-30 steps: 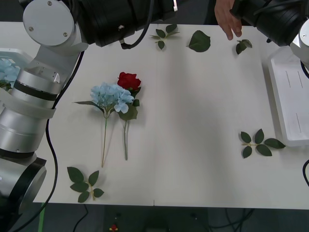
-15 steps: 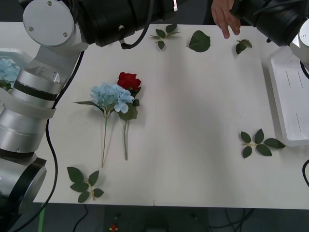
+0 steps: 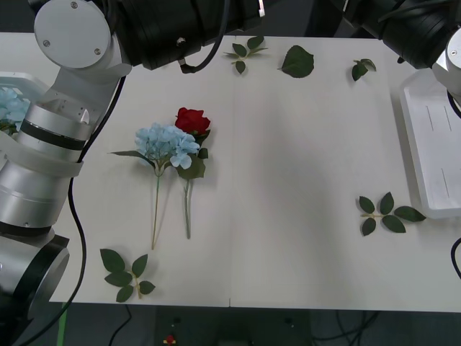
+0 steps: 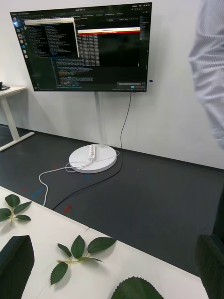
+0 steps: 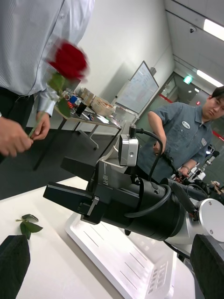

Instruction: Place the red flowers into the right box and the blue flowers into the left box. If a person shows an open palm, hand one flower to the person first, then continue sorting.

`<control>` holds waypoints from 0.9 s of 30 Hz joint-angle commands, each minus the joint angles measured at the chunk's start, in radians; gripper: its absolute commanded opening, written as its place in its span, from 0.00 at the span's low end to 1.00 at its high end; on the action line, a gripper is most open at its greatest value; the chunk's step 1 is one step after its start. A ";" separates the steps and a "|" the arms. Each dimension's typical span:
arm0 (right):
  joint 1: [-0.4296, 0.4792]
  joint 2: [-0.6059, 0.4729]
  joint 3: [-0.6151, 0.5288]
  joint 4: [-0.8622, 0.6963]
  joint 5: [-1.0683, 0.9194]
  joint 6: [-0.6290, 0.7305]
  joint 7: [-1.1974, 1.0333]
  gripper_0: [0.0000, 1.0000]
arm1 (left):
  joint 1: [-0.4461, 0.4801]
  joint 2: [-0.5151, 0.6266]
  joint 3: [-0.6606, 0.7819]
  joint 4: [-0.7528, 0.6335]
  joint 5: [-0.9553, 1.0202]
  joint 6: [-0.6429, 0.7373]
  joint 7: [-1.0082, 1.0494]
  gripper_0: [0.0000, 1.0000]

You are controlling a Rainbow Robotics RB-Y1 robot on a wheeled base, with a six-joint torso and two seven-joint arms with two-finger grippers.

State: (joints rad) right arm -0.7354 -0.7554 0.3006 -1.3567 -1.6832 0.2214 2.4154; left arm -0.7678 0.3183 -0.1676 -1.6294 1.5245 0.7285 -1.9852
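On the table (image 3: 302, 216), nearest the robot, loose leaf sprigs (image 3: 127, 274) lie at the front edge. Beyond them a blue flower (image 3: 166, 143) and a red rose (image 3: 191, 120) lie side by side, heads touching, stems pointing toward the robot, well apart from both grippers.

The left box (image 3: 11, 79) is mostly hidden behind the left arm, with another blue flower head (image 3: 10, 103) showing in it. The right box (image 3: 436, 151) is cut off at the table's right edge.

The left gripper (image 5: 112, 268) is released, its black fingers spread with nothing between them. From its wrist the right gripper (image 5: 70, 189) shows farther off above the right box, jaws parted and empty. Farther still a person's hand (image 5: 37, 128) holds a second, blurred rose (image 5: 69, 60) by the stem.

The right wrist view shows its own fingers (image 4: 16, 266) spread above leaves at the far table edge.
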 commanded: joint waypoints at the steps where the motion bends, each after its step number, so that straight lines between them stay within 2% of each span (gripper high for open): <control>1: -0.045 0.005 -0.025 -0.027 -0.041 0.018 0.027 1.00 | -0.048 -0.018 -0.003 -0.017 0.008 -0.012 -0.003 1.00; 7: 0.005 -0.073 -0.043 -0.104 -0.109 0.098 0.024 1.00 | -0.048 -0.018 -0.003 -0.017 0.008 -0.012 -0.003 1.00; 13: 0.194 -0.208 -0.161 -0.308 -0.196 0.236 0.016 1.00 | -0.048 -0.018 -0.003 -0.017 0.008 -0.012 -0.003 1.00; 14: 0.235 -0.229 -0.193 -0.346 -0.216 0.262 0.014 1.00 | -0.022 -0.022 -0.020 -0.007 0.011 -0.003 -0.004 1.00; 16: 0.246 -0.236 -0.201 -0.355 -0.219 0.271 0.014 1.00 | -0.022 -0.022 -0.020 -0.007 0.011 -0.003 -0.004 1.00; 17: 0.353 -0.277 -0.293 -0.433 -0.267 0.342 0.013 1.00 | -0.015 -0.021 -0.029 -0.010 0.016 0.000 -0.007 1.00; 19: 0.455 -0.302 -0.396 -0.487 -0.303 0.427 0.011 1.00 | -0.021 -0.007 -0.023 -0.023 0.031 -0.001 -0.009 1.00; 23: 0.614 -0.308 -0.601 -0.555 -0.346 0.602 0.011 1.00 | -0.024 0.018 -0.007 -0.044 0.089 0.000 -0.003 1.00; 27: 0.709 -0.308 -0.735 -0.570 -0.425 0.751 0.019 1.00 | -0.034 0.045 0.014 -0.061 0.109 0.034 0.009 1.00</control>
State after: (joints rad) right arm -0.0715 -1.0207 -0.3577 -1.8962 -2.0492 0.9120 2.4154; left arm -0.7673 0.3240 -0.1771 -1.6343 1.6161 0.7304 -1.9852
